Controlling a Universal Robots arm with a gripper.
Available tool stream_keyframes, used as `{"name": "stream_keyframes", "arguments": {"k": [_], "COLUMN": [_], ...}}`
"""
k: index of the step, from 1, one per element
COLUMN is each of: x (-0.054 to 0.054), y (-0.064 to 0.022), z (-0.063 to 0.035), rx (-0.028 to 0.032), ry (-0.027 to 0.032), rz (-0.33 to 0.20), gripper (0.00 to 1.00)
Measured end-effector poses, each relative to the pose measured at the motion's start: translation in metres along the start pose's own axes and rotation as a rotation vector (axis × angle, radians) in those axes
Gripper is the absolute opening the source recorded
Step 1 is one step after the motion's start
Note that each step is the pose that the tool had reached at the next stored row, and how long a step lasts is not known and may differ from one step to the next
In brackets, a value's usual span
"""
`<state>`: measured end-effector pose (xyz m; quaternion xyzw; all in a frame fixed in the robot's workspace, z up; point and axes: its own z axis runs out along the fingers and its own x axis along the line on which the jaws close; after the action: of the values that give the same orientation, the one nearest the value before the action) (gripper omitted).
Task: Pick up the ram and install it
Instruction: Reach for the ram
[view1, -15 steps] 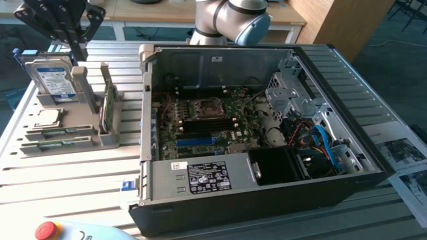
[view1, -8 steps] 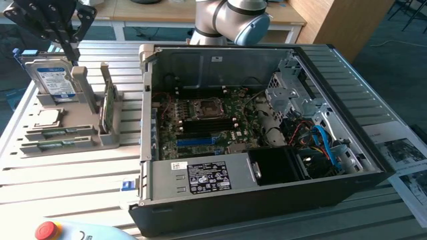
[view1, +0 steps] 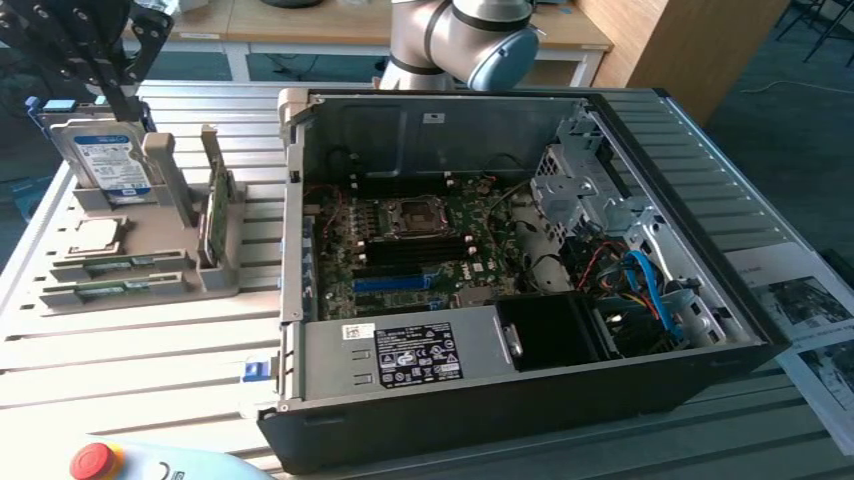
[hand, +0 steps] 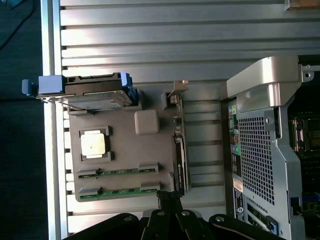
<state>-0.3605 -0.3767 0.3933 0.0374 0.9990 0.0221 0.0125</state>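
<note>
Under the end effector: a grey holder tray (hand: 150, 186) sits on the slatted metal table (hand: 150, 40), and the fingertips hang above the tray's near edge.
End effector (hand: 169, 197): its fingers are pressed together and hold nothing.
Ram: two thin green sticks sit in parallel slots of the tray. The nearer ram stick (hand: 117, 191) is just beside the fingertips. The second ram stick (hand: 117, 171) lies just beyond it.
Closest neighbour: a broader green expansion card (hand: 179, 150) stands on edge and runs straight away from the fingertips.
Farther along the tray: a square processor chip (hand: 94, 145), then a hard drive (hand: 95, 92) with a blue label at the far end.
Computer case (view1: 534, 390): it stands open to one side of the end effector and apart from the tray. Its motherboard (view1: 414, 250) is exposed.
Risk, closed fingers: lowering with the fingers together would likely press down on a stick or the tray rather than straddle the stick.
Risk, wrong part: the fingertips line up more closely with the expansion card than with either stick, so a straight descent could strike or grab the card.
Risk, thin board: an off-centre pinch could tilt the stick in its slot and jam it.
Risk, installing: a tilted stick may catch the case wall or miss its socket.
</note>
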Motion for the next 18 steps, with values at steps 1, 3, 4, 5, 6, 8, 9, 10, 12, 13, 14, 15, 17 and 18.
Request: {"name": "stream_keyframes", "arguments": {"k": [1,3,4,5,6,8,9,10,12,13,14,15,17,18], "x": [0.002,0.006,0.008,0.010,0.012,0.016,0.018,0.020,0.024,0.026,0.027,0.029,0.033,0.037], "y": [-0.0001,-0.0001,-0.0001,-0.0001,-0.0001,-0.0002,-0.0002,-0.0004,-0.0006,-0.0006,-0.0007,-0.0008,-0.0009,-0.0011], "z": [0.0000,-0.0001,-0.0002,-0.0002,-0.0003,-0.0003,-0.0004,-0.0005,-0.0005,-0.0006,-0.0006,-0.0007,-0.0008,-0.0009], "rx": [0.0000,0.0000,0.0000,0.0000,0.0000,0.0000,0.0000,0.0000,0.0000,0.0000,0.0000,0.0000,0.0000,0.0000], "ry": [0.0000,0.0000,-0.0001,-0.0001,0.0000,-0.0001,0.0000,0.0000,-0.0001,0.0000,0.0000,-0.0001,-0.0001,0.0000], "rz": [0.000,0.000,0.000,0.000,0.000,0.000,0.000,0.000,0.000,0.000,0.000,0.000,0.000,0.000], "gripper": [0.10,0.10,0.10,0.10,0.10,0.10,0.10,0.10,0.10,0.10,0.10,0.10,0.10,0.10]}}
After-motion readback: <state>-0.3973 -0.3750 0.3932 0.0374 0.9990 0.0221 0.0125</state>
